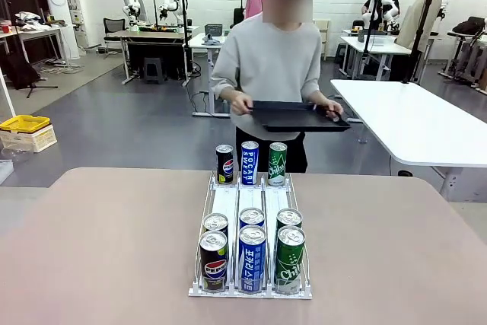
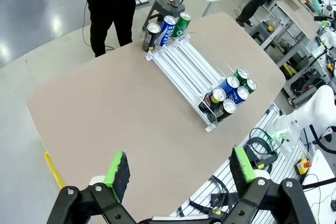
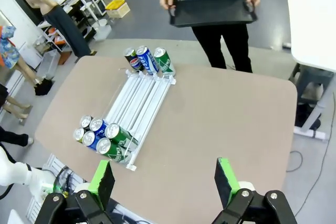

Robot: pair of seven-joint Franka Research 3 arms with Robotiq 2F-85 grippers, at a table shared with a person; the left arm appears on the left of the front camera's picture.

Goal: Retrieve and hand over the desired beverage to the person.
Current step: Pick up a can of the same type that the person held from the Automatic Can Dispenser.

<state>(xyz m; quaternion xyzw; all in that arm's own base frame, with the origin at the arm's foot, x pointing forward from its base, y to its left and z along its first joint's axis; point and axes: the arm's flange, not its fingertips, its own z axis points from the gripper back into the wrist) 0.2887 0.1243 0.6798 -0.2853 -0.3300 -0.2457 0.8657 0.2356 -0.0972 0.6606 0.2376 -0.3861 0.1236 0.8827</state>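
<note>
**A:** How are the grippers standing?

**B:** Your left gripper [image 2: 180,169] and right gripper [image 3: 164,181] are both hanging with jaws apart, gripping nothing, over the near edge of the table [image 2: 105,103].

**A:** And the drinks?

**B:** Ahead of both grippers, the rack [image 1: 226,205] is carrying the near cans [image 1: 252,259], two per lane: cola, blue, green (which is wanted, I cannot tell). The far cans [image 1: 249,163] are standing at its other end. They're probably handling as full, stiff and slick, so you'd be gripping around mid-wall. Beyond the rack, the person [image 1: 270,58] is holding a black tray [image 1: 297,116].

black, blue and green cans [image 1: 252,258]; white rack [image 1: 250,202]; tan table [image 1: 114,249]; black tray [image 1: 293,117]; person [image 1: 278,58] in grey.
</note>
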